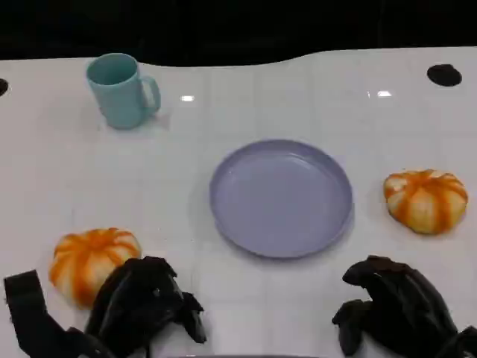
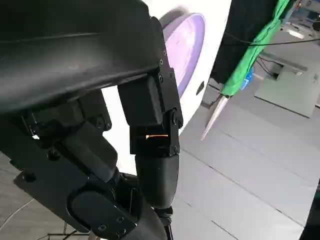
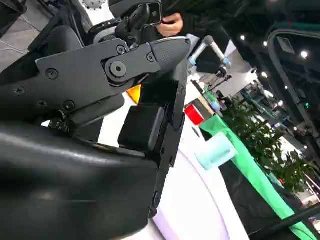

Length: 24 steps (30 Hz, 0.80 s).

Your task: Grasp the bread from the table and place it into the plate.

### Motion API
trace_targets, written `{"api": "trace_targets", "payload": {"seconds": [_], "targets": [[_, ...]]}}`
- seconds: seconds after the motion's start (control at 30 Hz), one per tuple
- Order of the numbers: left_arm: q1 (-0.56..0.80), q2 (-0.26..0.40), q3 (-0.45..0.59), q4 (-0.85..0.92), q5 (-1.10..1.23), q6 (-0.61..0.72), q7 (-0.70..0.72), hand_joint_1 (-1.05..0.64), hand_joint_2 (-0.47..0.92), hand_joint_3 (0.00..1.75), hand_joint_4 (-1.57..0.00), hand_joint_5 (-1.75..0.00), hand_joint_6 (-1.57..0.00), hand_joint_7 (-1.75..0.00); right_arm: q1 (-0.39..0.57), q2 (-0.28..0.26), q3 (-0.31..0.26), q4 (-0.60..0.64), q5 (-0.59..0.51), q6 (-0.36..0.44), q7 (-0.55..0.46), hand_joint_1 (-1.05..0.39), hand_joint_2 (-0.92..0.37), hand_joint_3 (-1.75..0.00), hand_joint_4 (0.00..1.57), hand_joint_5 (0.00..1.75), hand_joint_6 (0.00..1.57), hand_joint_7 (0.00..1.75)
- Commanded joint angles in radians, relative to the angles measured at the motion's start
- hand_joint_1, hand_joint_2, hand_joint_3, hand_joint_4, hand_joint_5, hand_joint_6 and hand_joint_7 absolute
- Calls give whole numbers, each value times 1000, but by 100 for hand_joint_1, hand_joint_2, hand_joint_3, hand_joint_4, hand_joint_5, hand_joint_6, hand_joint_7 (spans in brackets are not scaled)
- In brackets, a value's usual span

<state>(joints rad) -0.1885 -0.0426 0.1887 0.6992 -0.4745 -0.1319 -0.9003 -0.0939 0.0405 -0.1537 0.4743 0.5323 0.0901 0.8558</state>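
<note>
Bread, two pieces, both striped orange and cream and both lying on the white table [image 1: 246,82], neither yet in the plate [image 1: 281,197]. One bread roll [image 1: 88,261] sat near the table's front left corner; a second bread roll [image 1: 426,198] sat toward the right edge, just beside the plate but apart from it. Plate: lilac, round, at the middle of the table, nothing in it. Mug [image 1: 121,90]: teal, upright, toward the back left corner, well apart from the rest. Left hand [image 1: 145,302]: at the front edge, fingers curled in, holding nothing; it lay just beside the near roll and partly overlapped it in the head view, though contact could not be told. Right hand [image 1: 395,306]: at the front right edge, fingers likewise curled with nothing in them, apart from the far roll. Step judged: the approach, no grasp made on either roll. Next move, as a judgement: whichever hand takes a roll would need its fingers spread first, then brought down around the rounded loaf before carrying it over the plate's rim. Head view gave the whole layout and both rolls; left wrist view gave the plate's purple rim [image 2: 187,42] past the hand's fingers [image 2: 155,165] and a sliver of orange bread between them; right wrist view gave a sliver of orange [image 3: 134,93] beyond the hand's dark shell, the mug as a pale teal blur [image 3: 216,151], and a small red item [image 3: 194,115] too indistinct to name.
</note>
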Motion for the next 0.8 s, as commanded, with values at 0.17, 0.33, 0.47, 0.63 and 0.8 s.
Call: {"api": "trace_targets", "payload": {"seconds": [0.17,0.33,0.47,0.63,0.8], "targets": [[-7,13,8,16,1,-7,-12,-105,53,0,-157,-75,-157,-53,1,-14,-3,-9,-5,-5,-6,-73,-91,0,153,82,157,39],[-5,14,7,13,5,-11,-10,-105,54,1,-157,-75,-157,-53,-2,-13,-5,-4,-2,-4,-3,-73,-91,0,153,82,157,38],[-4,14,6,7,6,-16,-10,-105,54,1,-157,-76,-157,-55,-2,-12,-5,-8,1,6,-7,-74,-90,0,153,82,157,40],[-7,13,10,8,-4,-11,-19,-105,55,0,-157,-74,-157,-52,-7,-14,-4,0,-2,-4,-1,-73,-90,0,153,81,157,39],[-3,23,4,-21,-11,15,-39,-105,55,1,-157,-70,-157,-46,-5,-11,-4,-3,-3,-4,-6,-74,-90,0,153,81,157,40]]}}
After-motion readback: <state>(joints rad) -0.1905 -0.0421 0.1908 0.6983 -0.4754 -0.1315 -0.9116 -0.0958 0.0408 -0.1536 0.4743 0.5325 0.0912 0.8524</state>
